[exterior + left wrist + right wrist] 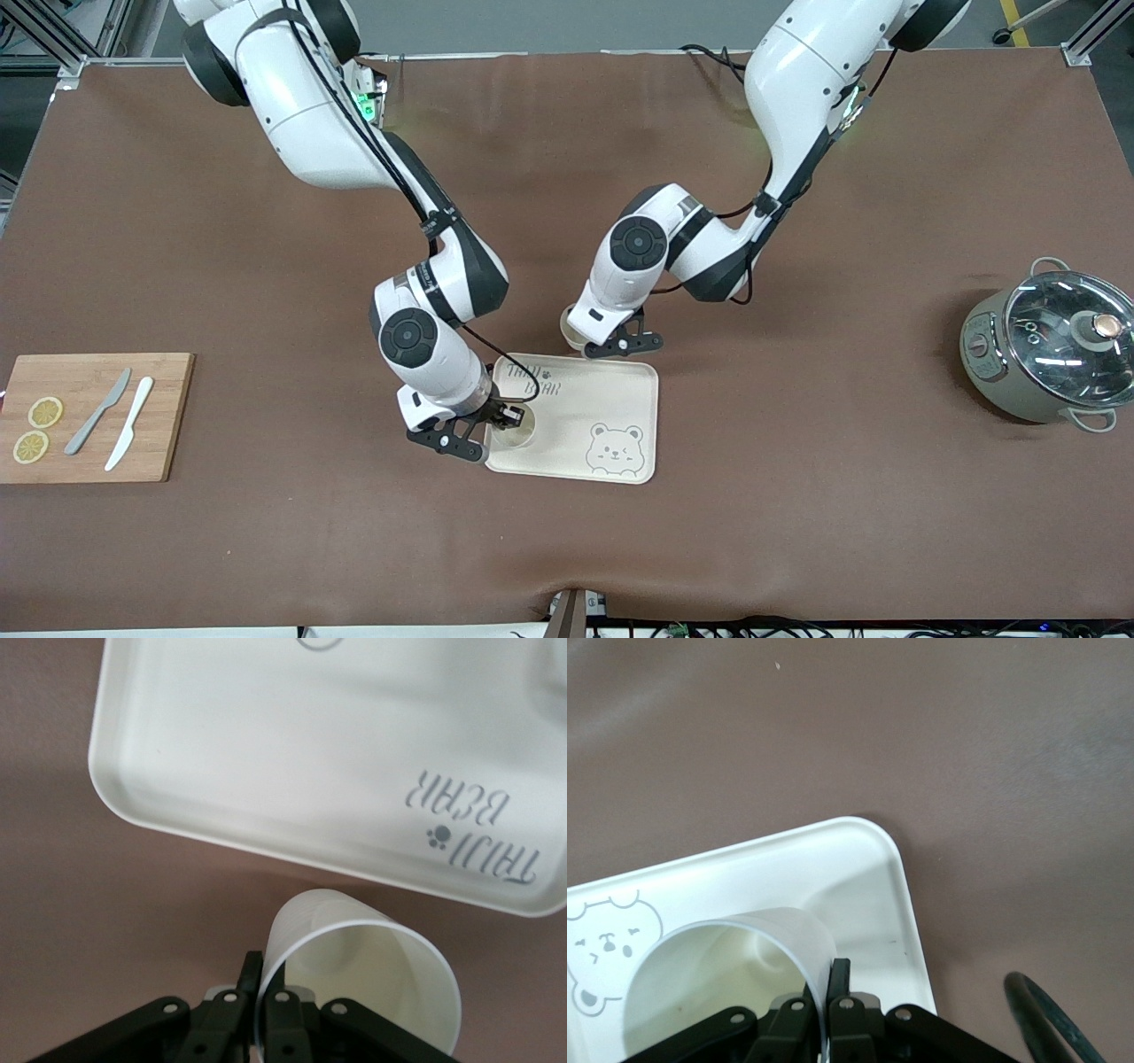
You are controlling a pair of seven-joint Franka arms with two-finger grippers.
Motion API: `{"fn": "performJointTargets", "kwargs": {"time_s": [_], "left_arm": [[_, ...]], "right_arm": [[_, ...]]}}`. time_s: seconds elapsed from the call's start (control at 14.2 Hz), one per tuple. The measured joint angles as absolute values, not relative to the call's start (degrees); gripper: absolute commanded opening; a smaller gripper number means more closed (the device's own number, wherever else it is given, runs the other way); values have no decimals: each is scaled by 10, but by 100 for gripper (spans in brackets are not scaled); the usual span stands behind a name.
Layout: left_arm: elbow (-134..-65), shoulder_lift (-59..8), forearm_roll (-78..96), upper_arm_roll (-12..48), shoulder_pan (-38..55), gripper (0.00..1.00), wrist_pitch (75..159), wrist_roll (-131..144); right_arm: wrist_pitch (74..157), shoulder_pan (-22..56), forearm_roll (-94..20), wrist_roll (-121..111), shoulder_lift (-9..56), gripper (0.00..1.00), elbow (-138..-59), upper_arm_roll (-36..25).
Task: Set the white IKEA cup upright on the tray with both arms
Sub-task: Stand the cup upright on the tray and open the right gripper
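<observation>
The cream tray [576, 416] with "TAIJI BEAR" lettering and a bear face lies mid-table. My right gripper [493, 425] is shut on the rim of a white cup [516, 431]. That cup is held mouth up just above the tray's corner nearest the right arm's end. The right wrist view shows this cup [718, 966], the gripper [828, 985] pinching its wall, and the tray [859, 877]. My left gripper [595, 340] is shut on the rim of a second white cup [571, 325], held in the air over the brown table just off the tray's edge farther from the front camera. The left wrist view shows this cup [363, 966], the gripper [264, 981] and the tray [266, 771].
A wooden cutting board [168, 416] with two lemon slices [37, 430], a grey knife [97, 410] and a white knife [129, 434] lies at the right arm's end. A grey pot with a glass lid [1045, 350] stands at the left arm's end.
</observation>
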State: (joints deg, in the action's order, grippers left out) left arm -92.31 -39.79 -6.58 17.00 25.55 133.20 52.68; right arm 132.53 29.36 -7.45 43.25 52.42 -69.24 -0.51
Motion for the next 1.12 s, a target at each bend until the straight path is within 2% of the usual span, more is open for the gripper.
{"fn": "performJointTargets", "kwargs": {"time_s": [0.49, 0.56, 0.63, 0.7, 1.12], "left_arm": [[-916, -393, -106, 168, 201, 0, 1332, 481], [-916, -395, -115, 168, 200, 0, 1332, 481], [-917, -399, -124, 168, 200, 0, 1332, 481], [-916, -404, -130, 168, 198, 0, 1333, 481], [-896, -425, -146, 162, 193, 0, 1335, 480]], "right_arm": [[1344, 300, -66, 435, 543, 0, -692, -5], [1344, 301, -66, 435, 543, 4, -692, -6], [1344, 301, -66, 435, 543, 30, -692, -6], [1344, 301, -66, 435, 543, 99, -692, -6], [1329, 301, -64, 439, 535, 100, -681, -8]]}}
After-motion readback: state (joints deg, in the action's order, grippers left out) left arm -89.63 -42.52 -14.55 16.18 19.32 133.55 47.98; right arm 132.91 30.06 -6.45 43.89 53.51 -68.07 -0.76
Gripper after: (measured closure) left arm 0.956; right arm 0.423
